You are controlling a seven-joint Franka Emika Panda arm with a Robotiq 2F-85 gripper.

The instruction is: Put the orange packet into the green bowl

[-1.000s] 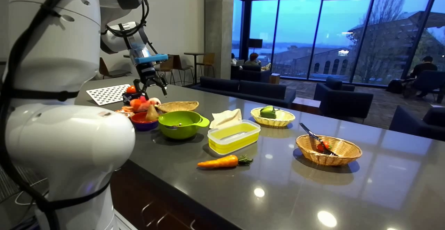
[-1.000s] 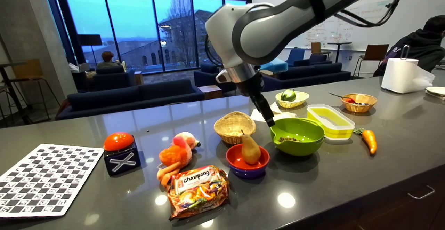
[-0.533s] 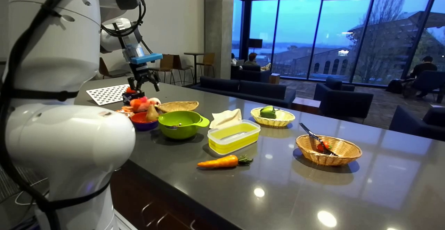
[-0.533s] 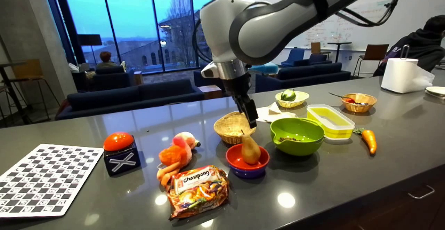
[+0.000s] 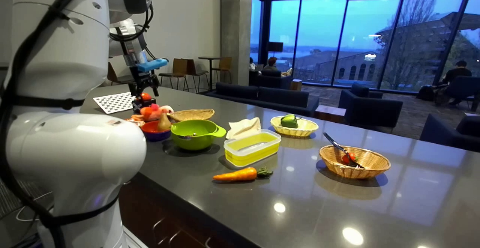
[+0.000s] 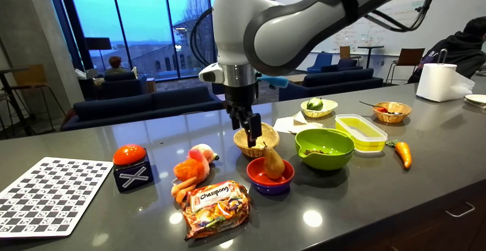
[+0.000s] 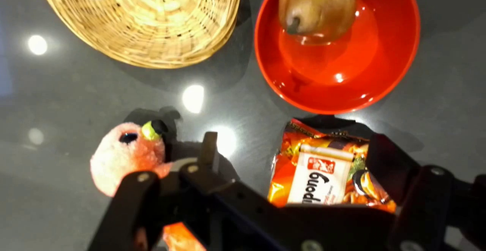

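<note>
The orange packet (image 6: 217, 207), labelled Champong, lies flat on the counter in an exterior view. It also shows in the wrist view (image 7: 319, 167), partly covered by the gripper's links. The green bowl (image 6: 328, 161) stands farther along the counter, with small brown bits inside. It also shows in an exterior view (image 5: 192, 143) and is out of the wrist view. My gripper (image 6: 245, 136) is open and empty, pointing down, raised above the counter behind the packet. In the wrist view its fingers (image 7: 296, 150) are spread wide, with the packet seen below between them.
A red bowl (image 7: 341, 95) with a pear (image 6: 274, 163) stands between packet and green bowl. A woven basket (image 7: 163, 59) is behind it. A pink-orange plush bird (image 6: 191, 169) lies beside the packet. A red-topped buzzer (image 6: 133, 175) and checkered board (image 6: 49, 194) are further off.
My gripper has moved away from the green bowl, past the woven basket, toward the plush bird and packet side, and has turned more upright. It stays open. The objects have not moved.
</note>
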